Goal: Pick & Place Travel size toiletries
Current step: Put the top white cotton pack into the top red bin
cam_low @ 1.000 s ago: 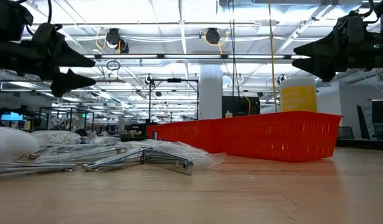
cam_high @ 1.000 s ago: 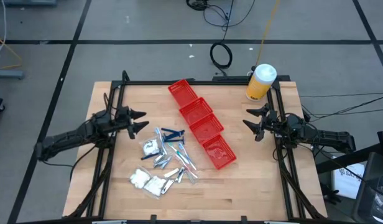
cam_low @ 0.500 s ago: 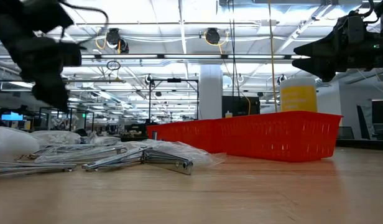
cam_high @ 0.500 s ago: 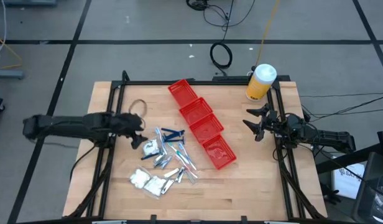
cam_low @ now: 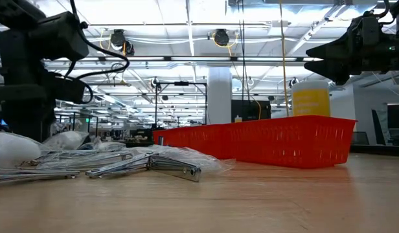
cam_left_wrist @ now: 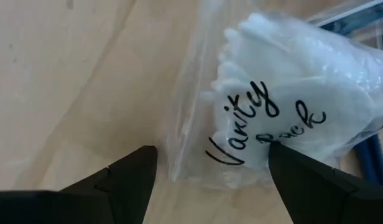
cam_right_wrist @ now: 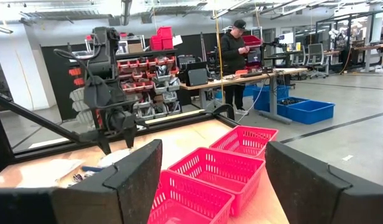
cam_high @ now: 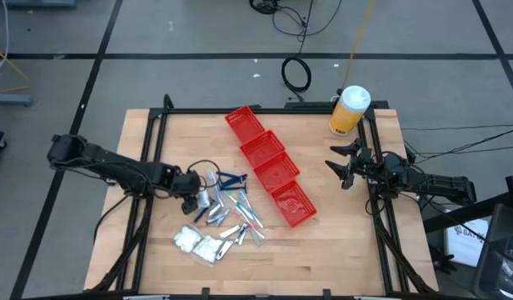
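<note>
The travel size toiletries (cam_high: 226, 212) lie in a loose pile on the wooden table, left of the red bins: white soft packets (cam_high: 198, 243), a dark blue piece (cam_high: 230, 177) and clear-wrapped sticks (cam_high: 246, 215). My left gripper (cam_high: 192, 202) points down, open, at the pile's left edge. Its fingers stand over the end of a clear packet of white swabs marked "Vanity Pack" (cam_left_wrist: 285, 106). My right gripper (cam_high: 333, 167) waits open and level at the table's right side, clear of everything. My left gripper (cam_left_wrist: 210, 155) comes from above with one finger (cam_left_wrist: 132, 171) over bare wood and the other (cam_left_wrist: 291, 165) over the packet's printed face. I cannot tell whether either fingertip touches the packet, which lies flat on the table.
Several red bins (cam_high: 270, 166) run in a diagonal row from the far middle toward the near right. A yellow bottle with a white cap (cam_high: 350, 109) stands at the far right corner. Black frame rails (cam_high: 148, 179) flank both sides. A person (cam_right_wrist: 232, 46) stands in the room behind.
My left gripper has swung from level to pointing down, moving toward the near edge and lower onto the pile's left edge. Its arm has stretched out across the table's left side. It has stayed open. The toiletries have not moved.
</note>
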`<action>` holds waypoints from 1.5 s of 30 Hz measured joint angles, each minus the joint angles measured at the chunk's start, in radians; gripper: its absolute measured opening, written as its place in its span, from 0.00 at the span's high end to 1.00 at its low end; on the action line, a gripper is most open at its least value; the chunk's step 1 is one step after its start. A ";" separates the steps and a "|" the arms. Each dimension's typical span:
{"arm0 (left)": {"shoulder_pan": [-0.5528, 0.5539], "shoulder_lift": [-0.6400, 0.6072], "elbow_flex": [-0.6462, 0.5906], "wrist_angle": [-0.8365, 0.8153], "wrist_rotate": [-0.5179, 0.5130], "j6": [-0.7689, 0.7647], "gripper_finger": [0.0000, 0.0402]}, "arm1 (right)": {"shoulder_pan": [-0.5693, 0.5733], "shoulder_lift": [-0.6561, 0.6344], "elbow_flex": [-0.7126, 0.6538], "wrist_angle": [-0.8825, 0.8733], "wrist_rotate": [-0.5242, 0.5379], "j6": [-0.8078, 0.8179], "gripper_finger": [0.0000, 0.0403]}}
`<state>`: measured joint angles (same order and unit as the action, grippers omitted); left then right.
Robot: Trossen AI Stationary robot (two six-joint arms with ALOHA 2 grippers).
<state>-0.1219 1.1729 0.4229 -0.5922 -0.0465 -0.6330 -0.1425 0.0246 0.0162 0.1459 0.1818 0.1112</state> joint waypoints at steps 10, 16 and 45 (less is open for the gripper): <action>-0.014 -0.017 -0.005 0.021 -0.020 0.021 0.43 | 0.000 0.000 0.000 0.000 0.000 0.000 0.33; -0.014 -0.029 -0.005 0.021 0.017 0.029 0.65 | 0.000 0.000 0.000 0.000 0.000 0.000 0.33; -0.013 -0.349 -0.008 0.439 -0.035 0.276 0.98 | 0.000 0.000 0.000 0.000 0.000 0.000 0.32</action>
<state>-0.1349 0.8236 0.4152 -0.1533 -0.0814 -0.3567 -0.1422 0.0246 0.0162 0.1456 0.1822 0.1116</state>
